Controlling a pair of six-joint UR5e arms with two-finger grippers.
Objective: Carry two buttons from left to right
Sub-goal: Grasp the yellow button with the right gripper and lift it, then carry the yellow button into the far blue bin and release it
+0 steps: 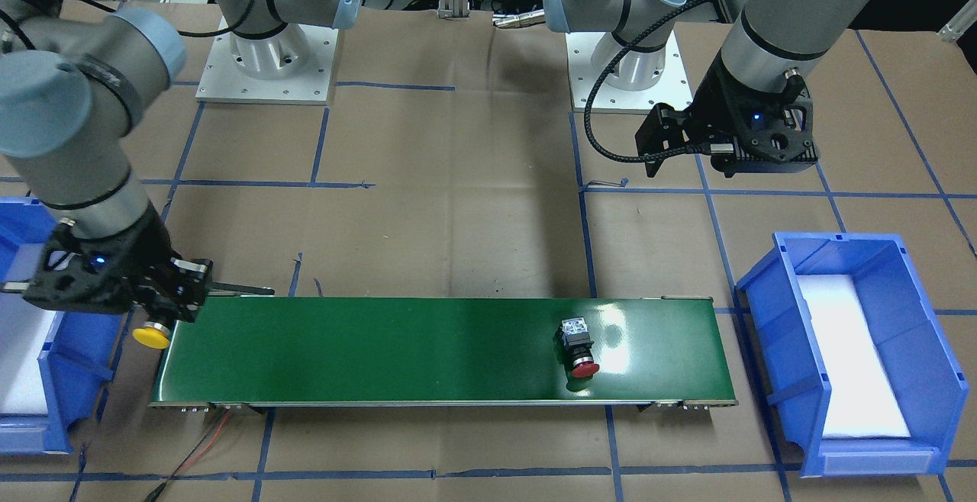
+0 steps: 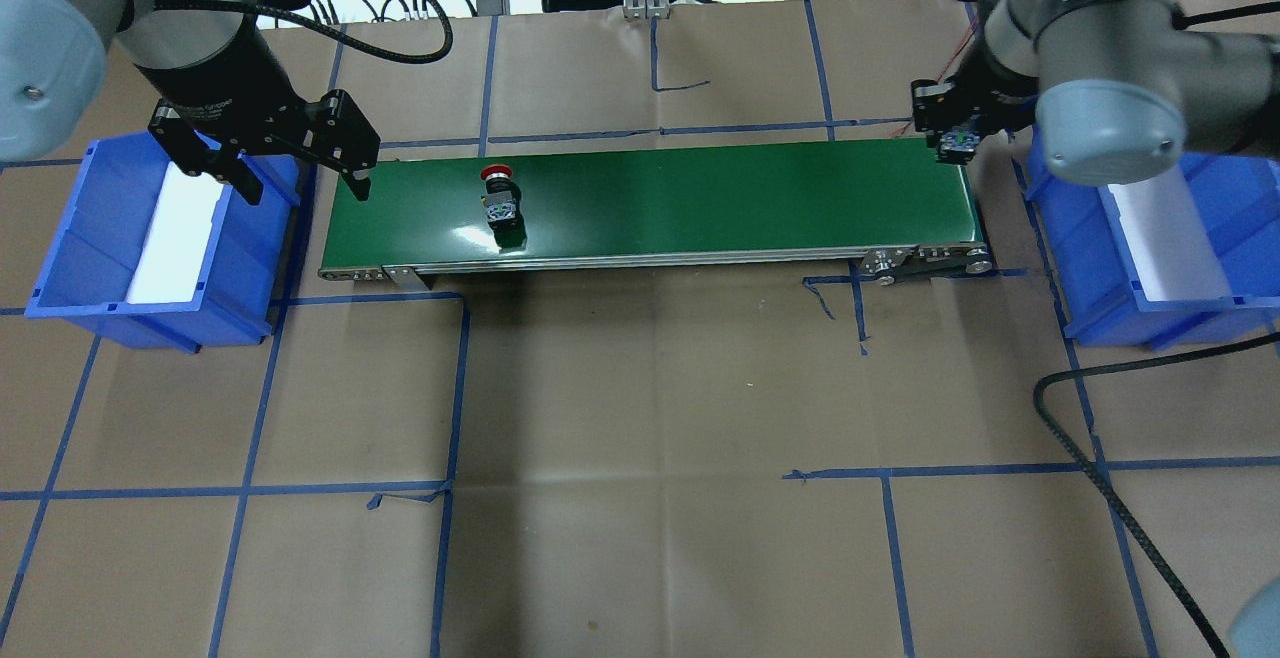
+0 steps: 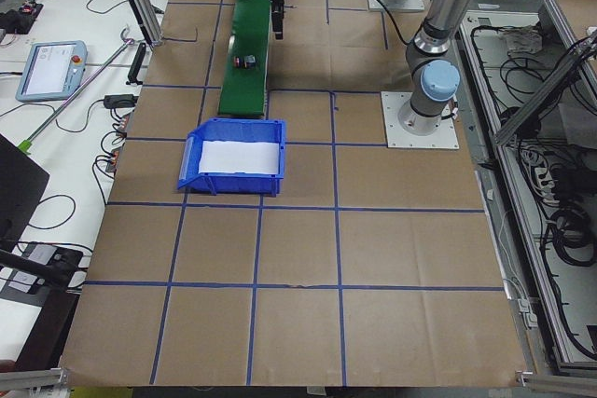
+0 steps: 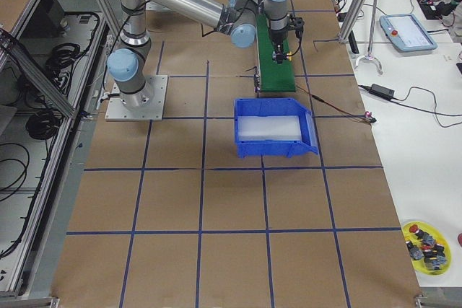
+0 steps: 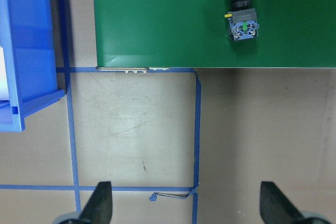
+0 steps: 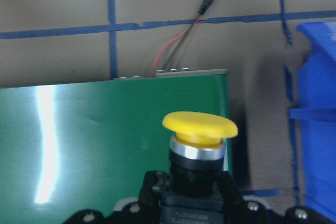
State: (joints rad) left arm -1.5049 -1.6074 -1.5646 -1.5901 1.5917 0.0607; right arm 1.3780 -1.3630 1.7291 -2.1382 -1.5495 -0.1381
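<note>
The red button (image 1: 578,345) lies on its side on the green conveyor belt (image 1: 382,349), towards the belt's left end; it also shows in the overhead view (image 2: 500,203) and the left wrist view (image 5: 240,9). My left gripper (image 2: 300,186) is open and empty, raised above the table beside that belt end, apart from the red button; its fingers (image 5: 100,205) show wide apart. My right gripper (image 2: 955,143) is shut on the yellow button (image 1: 151,334), gripping its black body. It holds the button (image 6: 199,129) in the air over the belt's right end.
A blue bin (image 2: 150,228) with a white liner stands off the belt's left end. A second blue bin (image 2: 1150,238) stands off the right end, close to my right gripper. Red and black wires (image 6: 173,51) run from the belt's right end. A black cable (image 2: 1100,468) crosses the table.
</note>
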